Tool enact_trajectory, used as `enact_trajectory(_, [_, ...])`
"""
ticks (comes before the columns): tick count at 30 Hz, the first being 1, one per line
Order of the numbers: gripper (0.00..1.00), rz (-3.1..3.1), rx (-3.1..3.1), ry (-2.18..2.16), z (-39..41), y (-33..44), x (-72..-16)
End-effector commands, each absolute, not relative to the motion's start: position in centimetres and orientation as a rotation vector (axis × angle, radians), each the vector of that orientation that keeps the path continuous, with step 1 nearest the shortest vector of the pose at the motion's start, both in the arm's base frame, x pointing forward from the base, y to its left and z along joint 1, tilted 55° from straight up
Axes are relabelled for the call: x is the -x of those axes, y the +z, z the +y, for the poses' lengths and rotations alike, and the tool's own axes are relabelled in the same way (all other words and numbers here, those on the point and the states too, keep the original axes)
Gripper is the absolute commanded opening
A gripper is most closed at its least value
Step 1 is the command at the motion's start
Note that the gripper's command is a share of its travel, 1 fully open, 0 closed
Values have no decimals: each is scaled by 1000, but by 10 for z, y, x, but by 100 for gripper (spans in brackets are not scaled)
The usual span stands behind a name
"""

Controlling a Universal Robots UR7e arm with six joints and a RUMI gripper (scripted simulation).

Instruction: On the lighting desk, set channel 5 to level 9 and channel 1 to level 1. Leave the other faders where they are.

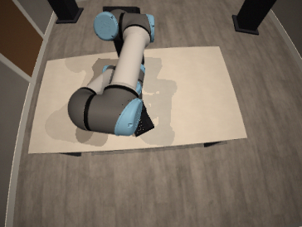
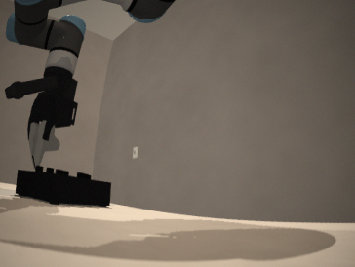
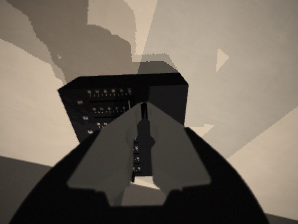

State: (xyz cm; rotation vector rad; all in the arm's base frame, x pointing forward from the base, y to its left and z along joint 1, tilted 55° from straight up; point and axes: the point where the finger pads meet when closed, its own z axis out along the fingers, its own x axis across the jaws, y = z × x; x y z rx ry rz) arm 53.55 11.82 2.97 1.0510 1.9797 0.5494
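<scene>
The lighting desk (image 2: 63,189) is a black box standing on the pale table (image 1: 199,95), near the table's 6 o'clock edge in the top view, mostly hidden there under the arm's elbow (image 1: 104,109). In the exterior view, small fader knobs (image 2: 61,171) stand up in a row on its top. The hand (image 2: 36,165) points straight down at the 9 o'clock end of the desk, its tips at the knob there. Its two fingers are fully closed together and hold nothing.
</scene>
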Motion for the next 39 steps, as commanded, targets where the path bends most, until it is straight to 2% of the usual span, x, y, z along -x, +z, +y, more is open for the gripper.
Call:
enact_trajectory(1, [0,1979,-1050,550,118,30,-536])
enact_trajectory(39, [0,1979,-1050,550,107,36,-540])
